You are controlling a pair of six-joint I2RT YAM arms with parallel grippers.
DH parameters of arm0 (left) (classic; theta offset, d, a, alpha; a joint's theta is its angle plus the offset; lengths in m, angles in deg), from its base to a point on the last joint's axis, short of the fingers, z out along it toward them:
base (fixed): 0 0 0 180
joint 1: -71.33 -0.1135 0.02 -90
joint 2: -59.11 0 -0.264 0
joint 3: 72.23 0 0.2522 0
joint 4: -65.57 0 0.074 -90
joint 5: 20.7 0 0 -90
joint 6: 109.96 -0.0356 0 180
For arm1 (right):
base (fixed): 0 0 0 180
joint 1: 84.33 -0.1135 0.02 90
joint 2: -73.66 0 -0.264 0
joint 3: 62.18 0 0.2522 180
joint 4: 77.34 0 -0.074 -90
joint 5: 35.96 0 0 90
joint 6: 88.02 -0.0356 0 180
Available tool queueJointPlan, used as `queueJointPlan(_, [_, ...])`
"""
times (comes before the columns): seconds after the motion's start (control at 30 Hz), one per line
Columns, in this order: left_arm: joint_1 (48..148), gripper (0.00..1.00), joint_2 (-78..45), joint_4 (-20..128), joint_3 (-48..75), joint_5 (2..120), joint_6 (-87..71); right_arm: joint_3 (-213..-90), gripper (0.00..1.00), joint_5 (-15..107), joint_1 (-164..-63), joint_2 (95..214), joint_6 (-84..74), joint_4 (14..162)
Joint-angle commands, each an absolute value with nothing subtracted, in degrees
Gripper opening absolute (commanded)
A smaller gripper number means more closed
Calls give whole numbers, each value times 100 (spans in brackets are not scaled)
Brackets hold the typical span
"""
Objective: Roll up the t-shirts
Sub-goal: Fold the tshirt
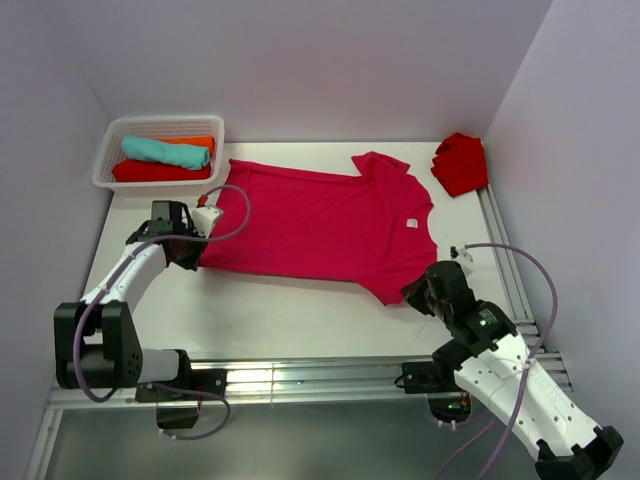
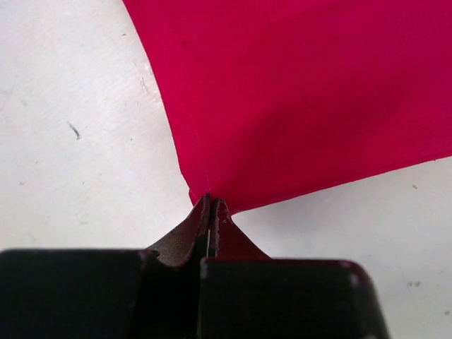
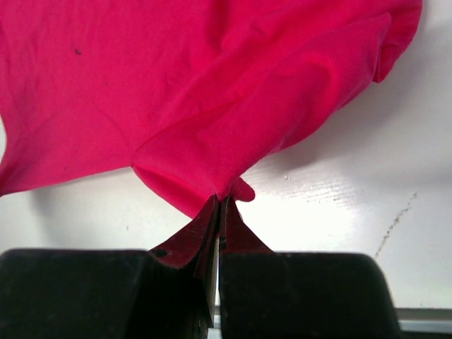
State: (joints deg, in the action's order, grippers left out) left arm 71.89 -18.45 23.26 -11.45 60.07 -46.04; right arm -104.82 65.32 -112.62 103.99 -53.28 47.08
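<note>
**Layout of the table**

A spread t-shirt is laid flat across the middle of the table, hem to the left, neck to the right. A basket is set at the far left corner, with rolled t-shirts stacked in it. A crumpled t-shirt is placed at the far right corner, apart from the neck. The left gripper is positioned at the near hem corner, the right gripper at the near sleeve.

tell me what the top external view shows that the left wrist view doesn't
Only the top view: the whole crimson t-shirt spread flat, the basket of rolled shirts, a crumpled red shirt, and the right gripper at the near sleeve. Only the left wrist: the left gripper shut on the hem corner, seen close. Both: crimson cloth on the white table.
</note>
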Motion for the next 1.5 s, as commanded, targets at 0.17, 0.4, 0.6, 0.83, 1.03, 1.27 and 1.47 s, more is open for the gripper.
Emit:
queueJointPlan(0.17, [7151, 0, -910, 1762, -1400, 6122, -4870, -10995, 0, 6660, -11500, 9915, -5479, 3872])
queueJointPlan(0.4, [7151, 0, -408, 1578, -1488, 6218, -4905, -11320, 0, 6792, -11615, 10178, -5295, 3836])
queueJointPlan(0.6, [7230, 0, -742, 1577, -926, 6297, -4668, -12067, 0, 7134, -11606, 11469, -4768, 4117])
queueJointPlan(0.83, [7537, 0, -1725, 1814, -135, 6464, -4343, -12656, 0, 6679, -10870, 13050, -3881, 4907])
queueJointPlan(1.03, [7643, 0, -2754, 2034, 611, 6666, -4096, -12876, 0, 6195, -10122, 13957, -3335, 5479])
queueJointPlan(1.27, [7661, 0, -4019, 2202, 1438, 6904, -3921, -13508, 0, 6124, -9883, 15135, -2975, 5682])
queueJointPlan(1.47, [7661, 0, -4626, 2272, 1895, 6904, -3842, -13992, 0, 6273, -9804, 15847, -2887, 5691])
